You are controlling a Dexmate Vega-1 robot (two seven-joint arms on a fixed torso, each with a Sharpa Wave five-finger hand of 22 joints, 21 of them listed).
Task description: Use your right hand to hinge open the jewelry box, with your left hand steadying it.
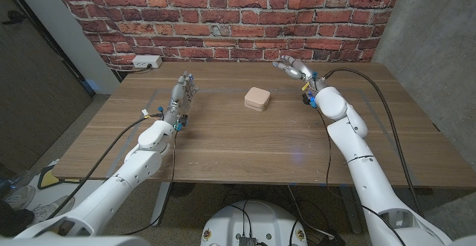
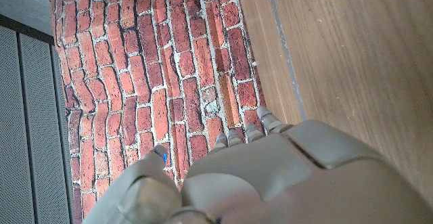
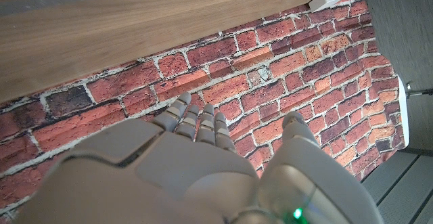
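Sitting closed near the table's (image 1: 223, 146) middle, toward the far edge: the jewelry box (image 1: 257, 99), a small pale pink case with rounded corners, lid down, turned slightly askew to the table's edges. Lying at about 8 o'clock from the right hand (image 1: 294, 69), near but apart from it; lying at about 3 o'clock from the left hand (image 1: 182, 94), well apart. Being nearer, then, the right hand, the one meant to lift the lid.

Hovering beyond the box toward the brick wall (image 1: 223, 15), the right hand, fingers spread and holding nothing, reaching toward 10 o'clock. Looking along its palm in the right wrist view, the same hand (image 3: 203, 163) with fingers apart against brick and table edge. Hovering with fingers pointing forward and apart, the left hand, empty too, showing in its own wrist view (image 2: 270, 176) against the wall and bare wood.

Judging the box's long axis: too close to square to be sure, perhaps running from 10 to 4 o'clock. Not making out which side carries the hinge at this size. Judging the coming move: needing the right hand to travel back toward 8 o'clock and down to the lid's free edge, and the left to cross toward 3 o'clock to brace the base. Nothing touching the box yet.
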